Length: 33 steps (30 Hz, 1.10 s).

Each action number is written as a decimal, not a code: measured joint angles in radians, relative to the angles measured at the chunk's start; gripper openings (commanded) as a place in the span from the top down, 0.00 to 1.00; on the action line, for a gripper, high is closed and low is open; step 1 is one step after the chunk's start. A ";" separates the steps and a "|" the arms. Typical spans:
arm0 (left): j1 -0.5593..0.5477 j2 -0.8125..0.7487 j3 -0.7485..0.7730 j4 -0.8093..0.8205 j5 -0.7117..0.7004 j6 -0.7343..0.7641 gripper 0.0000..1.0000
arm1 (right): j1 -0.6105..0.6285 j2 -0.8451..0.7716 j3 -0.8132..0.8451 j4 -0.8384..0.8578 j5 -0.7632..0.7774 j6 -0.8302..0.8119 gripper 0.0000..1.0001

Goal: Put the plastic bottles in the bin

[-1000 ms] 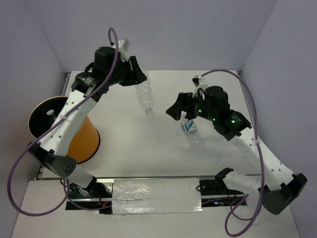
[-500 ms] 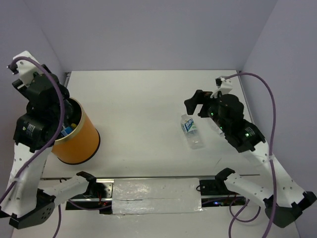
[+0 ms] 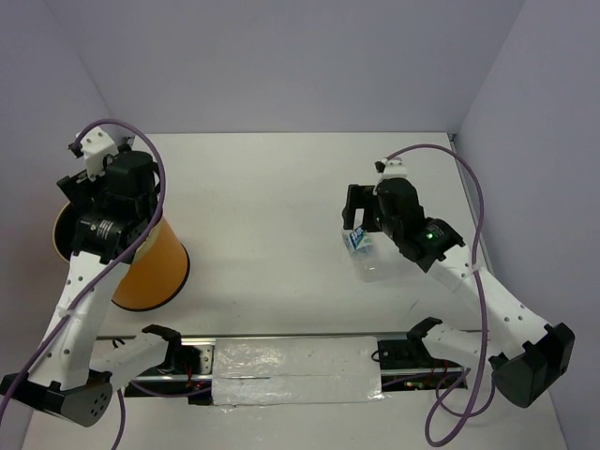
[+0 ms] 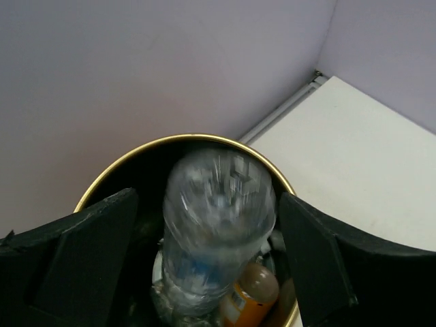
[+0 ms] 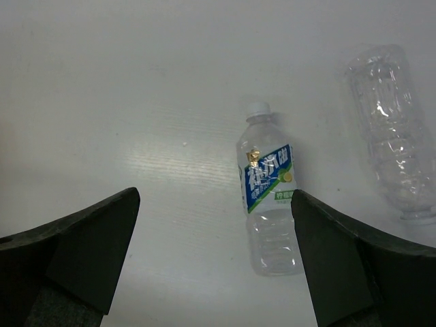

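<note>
My left gripper (image 4: 208,199) hangs open above the orange bin (image 4: 136,152). A clear plastic bottle (image 4: 218,218) shows blurred between the spread fingers, touching neither, base up inside the bin's mouth. Under it lie a stubby orange bottle (image 4: 251,298) and other clear bottles. In the top view the left gripper (image 3: 81,202) covers the bin (image 3: 155,272). My right gripper (image 5: 214,197) is open above the table, with a blue-labelled bottle (image 5: 269,204) lying near its right finger. A label-less clear bottle (image 5: 394,129) lies further off. The top view has the right gripper (image 3: 362,217) over the labelled bottle (image 3: 367,255).
The bin stands at the table's left edge, close to the left wall. White table (image 3: 262,216) stretches between the two arms. A taped strip (image 3: 295,370) runs along the near edge between the arm bases.
The left arm swung from mid-table to above the bin carrying the clear bottle, then its jaws opened and the bottle dropped free. The right gripper shifted over the labelled bottle, still open.
</note>
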 measured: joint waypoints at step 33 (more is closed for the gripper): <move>-0.005 0.146 0.338 -0.125 0.986 -0.120 0.02 | 0.000 0.505 -0.160 0.017 0.019 0.003 0.21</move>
